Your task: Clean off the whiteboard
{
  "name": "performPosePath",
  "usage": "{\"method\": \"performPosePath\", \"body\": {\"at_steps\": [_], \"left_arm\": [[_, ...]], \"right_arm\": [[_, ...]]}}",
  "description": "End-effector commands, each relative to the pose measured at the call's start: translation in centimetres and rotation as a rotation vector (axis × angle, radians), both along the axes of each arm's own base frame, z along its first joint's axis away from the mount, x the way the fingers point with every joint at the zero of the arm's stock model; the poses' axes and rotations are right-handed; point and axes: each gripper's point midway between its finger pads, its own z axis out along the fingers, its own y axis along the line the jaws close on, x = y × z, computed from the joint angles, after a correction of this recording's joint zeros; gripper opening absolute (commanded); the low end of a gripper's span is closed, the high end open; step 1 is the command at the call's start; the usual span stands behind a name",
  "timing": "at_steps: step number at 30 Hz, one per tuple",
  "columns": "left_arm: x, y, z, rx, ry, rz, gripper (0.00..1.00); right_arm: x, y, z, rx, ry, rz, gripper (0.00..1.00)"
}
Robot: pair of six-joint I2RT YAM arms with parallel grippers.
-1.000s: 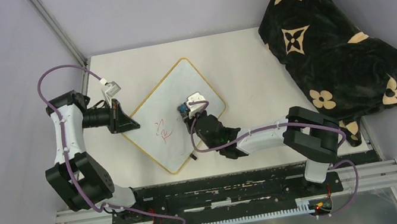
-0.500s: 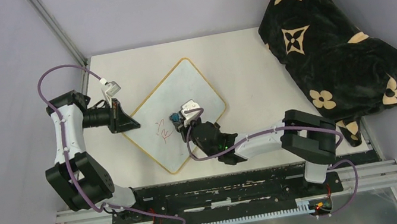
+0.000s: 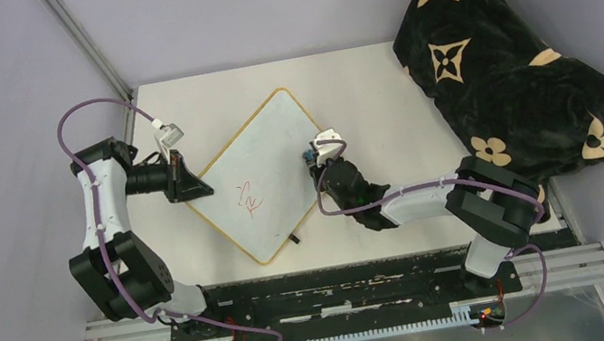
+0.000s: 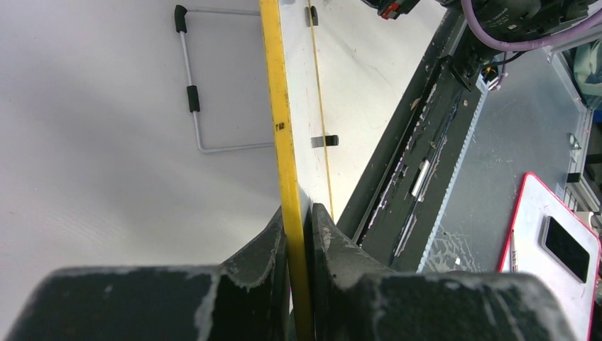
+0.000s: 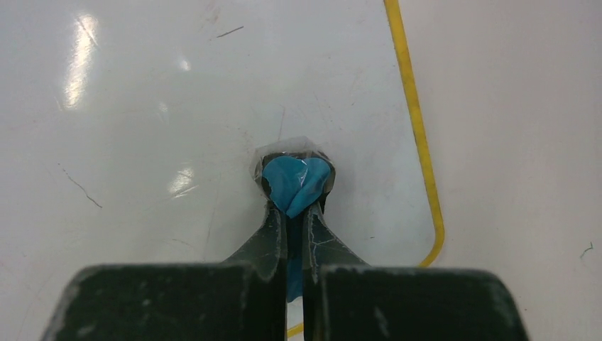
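The whiteboard (image 3: pixel 273 152) lies turned like a diamond on the table, with a yellow frame and red handwriting (image 3: pixel 247 196) near its middle. My left gripper (image 3: pixel 197 190) is shut on the board's left edge. In the left wrist view the yellow frame (image 4: pixel 282 106) runs between the fingers of that gripper (image 4: pixel 298 217). My right gripper (image 3: pixel 312 160) is shut on a blue wad (image 3: pixel 306 158) at the board's right edge, well right of the writing. In the right wrist view the blue wad (image 5: pixel 295 182) sticks out of the gripper (image 5: pixel 297 210) over bare white board, with the frame (image 5: pixel 412 106) to its right.
A black blanket with tan flower marks (image 3: pixel 503 74) is heaped at the back right. A black rail (image 3: pixel 342 276) runs along the table's near edge. A wire stand with black sleeves (image 4: pixel 190 96) shows beside the board's frame. A pink-edged flat device (image 4: pixel 550 249) lies below the table.
My right gripper went left across the board toward the red writing, then back right to the board's right edge. The writing looks the same. The left arm has not moved.
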Motion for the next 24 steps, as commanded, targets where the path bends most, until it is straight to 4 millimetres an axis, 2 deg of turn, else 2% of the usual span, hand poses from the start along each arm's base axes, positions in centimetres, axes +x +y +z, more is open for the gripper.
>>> {"method": "performPosePath", "body": {"at_steps": [1, 10, 15, 20, 24], "left_arm": [[0.5, 0.4, -1.3, 0.072, -0.068, -0.070, 0.03], [0.3, 0.4, -1.5, 0.072, -0.061, -0.071, 0.03], [0.3, 0.4, -1.4, 0.076, -0.065, -0.072, 0.03], [0.2, 0.3, -1.4, 0.073, -0.064, -0.071, 0.03], [0.2, 0.3, -1.4, 0.074, -0.063, -0.070, 0.03]], "right_arm": [[-1.4, 3.9, 2.0, 0.021, -0.014, 0.100, 0.01], [-7.2, 15.4, 4.0, 0.025, -0.047, 0.336, 0.01], [-11.8, 20.2, 4.8, 0.011, -0.074, 0.464, 0.01], [-14.8, 22.9, 5.0, 0.009, -0.080, 0.540, 0.01], [-14.2, 22.7, 4.7, -0.014, -0.086, 0.496, 0.01]]}}
